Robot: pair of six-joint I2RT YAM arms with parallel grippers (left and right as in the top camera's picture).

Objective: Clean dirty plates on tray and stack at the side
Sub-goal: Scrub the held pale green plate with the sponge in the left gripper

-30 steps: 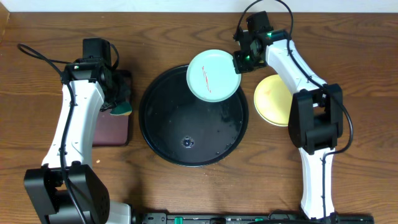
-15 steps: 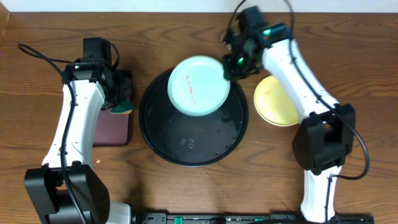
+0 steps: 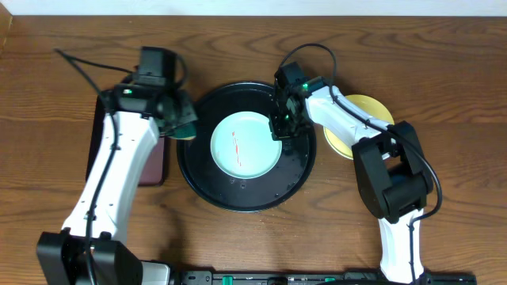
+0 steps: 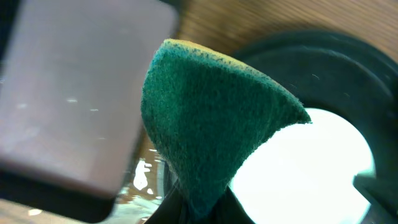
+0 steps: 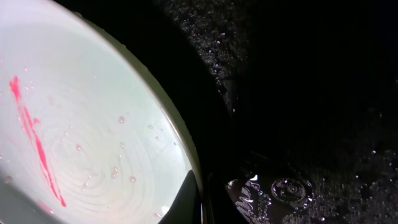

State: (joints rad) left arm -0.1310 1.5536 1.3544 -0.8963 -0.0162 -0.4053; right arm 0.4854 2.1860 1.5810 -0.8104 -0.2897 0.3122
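Pale mint, the smeared plate (image 3: 244,145) is being held at the centre of the tray (image 3: 207,188) by the right gripper (image 3: 283,127), which is closed on the plate's right rim, probably so that it is being steadied for wiping. A green sponge (image 3: 185,129) is being clamped in the left gripper (image 3: 181,119) over the tray's left rim. The yellow plate (image 3: 366,111) is being left just right of the tray.

The left arm (image 3: 119,166) stretches long and far out from its base, and its wrist turns in toward the middle. The left gripper (image 3: 184,125) is squeezed tight. The right arm (image 3: 342,117) is folded at the elbow and reaches in toward the middle. The right gripper (image 3: 282,127) points down, pinched tight.
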